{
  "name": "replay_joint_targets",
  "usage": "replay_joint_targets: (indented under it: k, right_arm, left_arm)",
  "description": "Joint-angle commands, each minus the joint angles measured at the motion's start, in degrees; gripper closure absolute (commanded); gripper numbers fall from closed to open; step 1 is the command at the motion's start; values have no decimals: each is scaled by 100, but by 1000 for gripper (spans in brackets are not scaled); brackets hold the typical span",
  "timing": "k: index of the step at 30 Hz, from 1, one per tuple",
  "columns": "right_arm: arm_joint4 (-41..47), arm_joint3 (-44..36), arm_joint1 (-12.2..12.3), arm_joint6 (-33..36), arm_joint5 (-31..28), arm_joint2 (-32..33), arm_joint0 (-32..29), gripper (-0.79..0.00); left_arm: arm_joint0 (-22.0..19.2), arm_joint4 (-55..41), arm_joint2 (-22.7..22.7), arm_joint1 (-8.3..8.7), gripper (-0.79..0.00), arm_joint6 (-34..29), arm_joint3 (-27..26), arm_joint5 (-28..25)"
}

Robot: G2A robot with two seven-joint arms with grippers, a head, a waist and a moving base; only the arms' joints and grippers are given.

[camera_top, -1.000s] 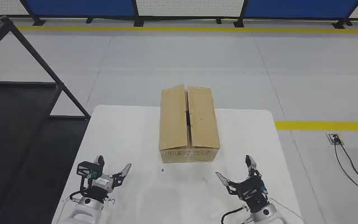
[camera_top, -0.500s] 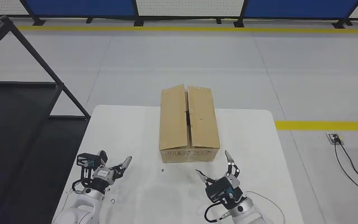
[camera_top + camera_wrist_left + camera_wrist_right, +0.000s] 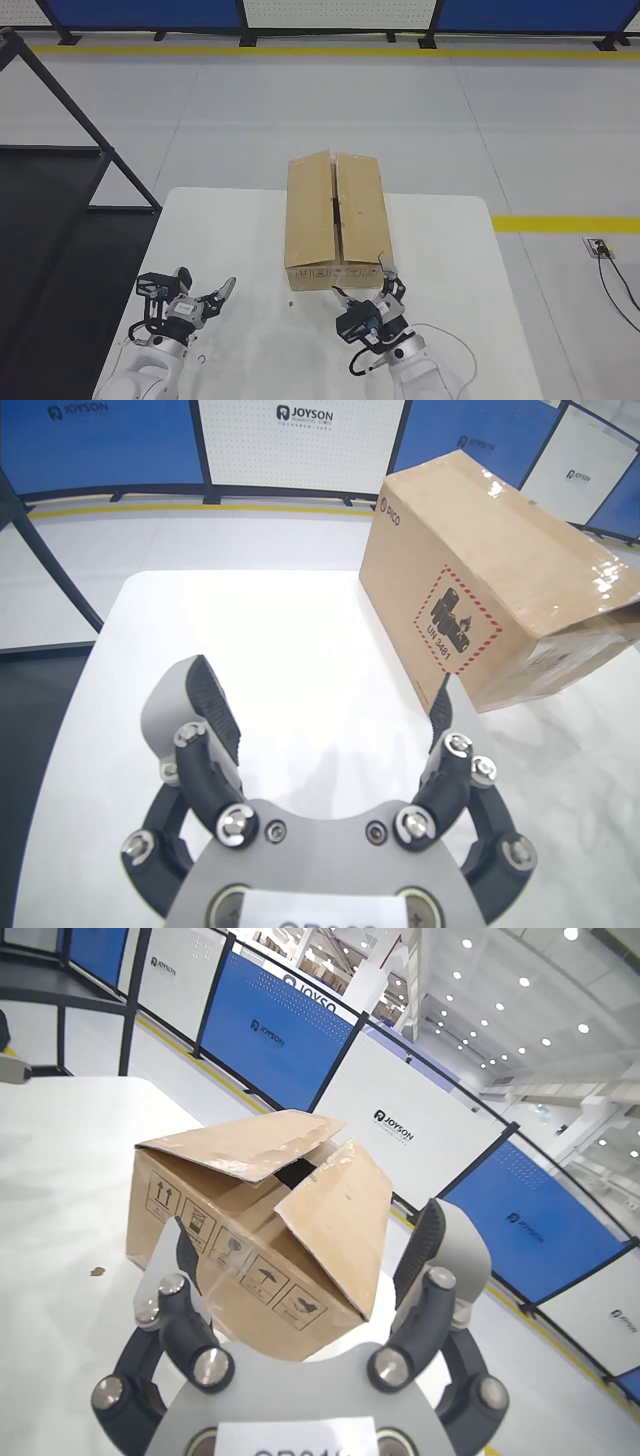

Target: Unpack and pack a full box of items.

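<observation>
Item 1: cardboard box. It is sitting lengthwise on the middle of the white counter, towards the far edge. Its two top flaps are lying almost shut, the left one lifting slightly at the far end. A dark slit is showing between them, and the contents are hidden. In the left wrist view the box's near end is running out of the picture. In the right wrist view its lower near corner is hiding behind the gripper mount.

Item 2: right gripper. It is hanging just in front of the box's near end face, by the right corner, with its fingers spread and holding nothing. Whether a finger is touching the cardboard cannot be made out.

Item 3: left gripper. It is hovering over the near left part of the counter, well apart from the box, with its fingers spread wide and nothing between them.

Item 4: small dark speck. It is lying on the counter just in front of the box's near left corner, too small to identify.
</observation>
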Motion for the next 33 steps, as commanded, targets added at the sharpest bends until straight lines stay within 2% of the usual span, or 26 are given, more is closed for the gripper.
replay_joint_targets:
  k: [1, 6, 9, 11, 14, 20, 24, 32, 33]
  right_arm:
    - [-229, 98, -49, 140, 129, -132, 127, -785]
    - [-555, 322, -135, 372, 244, -236, 366, -785]
    - [-834, 438, -178, 586, 349, -263, 462, -659]
    - [-981, 494, -211, 735, 400, -291, 517, -610]
    - [-1134, 569, -254, 882, 441, -303, 594, -696]
    - [-1383, 693, -319, 1075, 413, -297, 658, -650]
    - [-1493, 740, -356, 1124, 362, -286, 672, -391]
    - [-1623, 819, -433, 1213, 406, -234, 678, -283]
    - [-1630, 826, -442, 1210, 402, -228, 678, -215]
  left_arm:
    - [24, -23, -4, -7, -785, 33, 12, 45]
    - [95, -37, -30, -15, -785, 90, 5, 65]
    - [127, -44, -39, -20, -785, 94, -12, 75]
    - [140, -40, -35, -23, -785, 93, -28, 82]
    - [150, -2, -19, -29, -785, 95, -48, 98]
    - [128, 32, 24, -43, -785, 77, -48, 131]
    - [101, 38, 33, -50, -785, 65, -35, 137]
    - [58, 55, 53, -65, -785, 61, 3, 160]
    - [53, 52, 53, -67, -785, 62, 6, 169]
